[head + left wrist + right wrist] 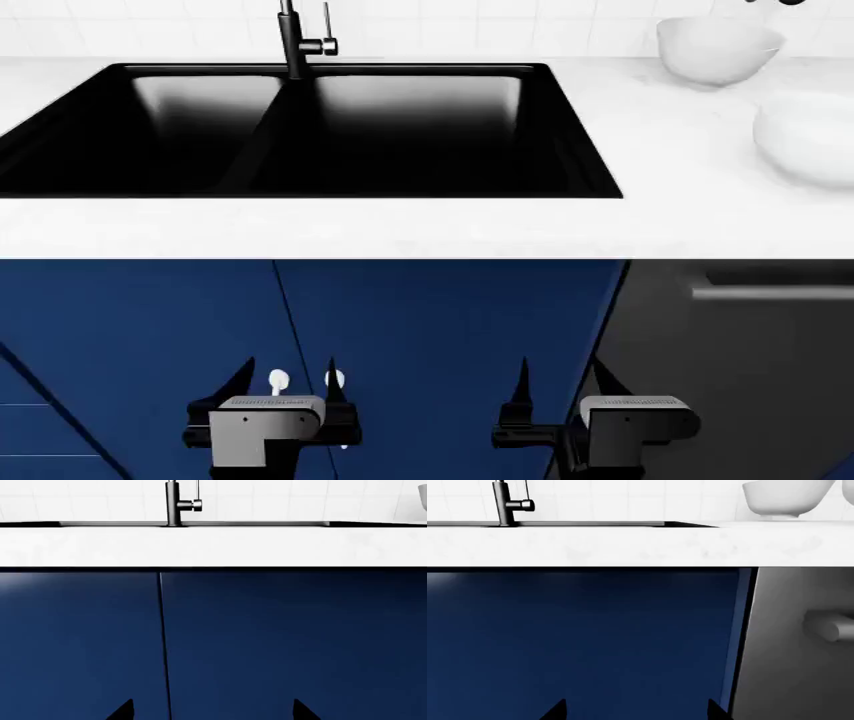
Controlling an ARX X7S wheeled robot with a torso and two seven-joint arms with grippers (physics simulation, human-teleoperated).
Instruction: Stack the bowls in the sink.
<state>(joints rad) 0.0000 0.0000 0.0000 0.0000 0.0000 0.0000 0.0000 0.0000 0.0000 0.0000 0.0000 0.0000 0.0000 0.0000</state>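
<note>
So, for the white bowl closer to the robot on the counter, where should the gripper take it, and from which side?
Probably by the rim. The nearer bowl stands upright and open on the counter, right of the sink; its smooth, rounded sides offer little hold. Bring the right gripper down from above, one finger inside the wall, one outside.

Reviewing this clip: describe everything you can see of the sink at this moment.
The sink is a large matte black rectangular unit with two basins, sunk into the white countertop above blue cabinet doors. A low divider separates the basins, whose back walls catch soft light. A tall slim black faucet with a side lever stands at the back rim, over the divider. Both basins look empty; drains cannot be made out. The two white bowls sit on the counter to its right, apart from it.
</note>
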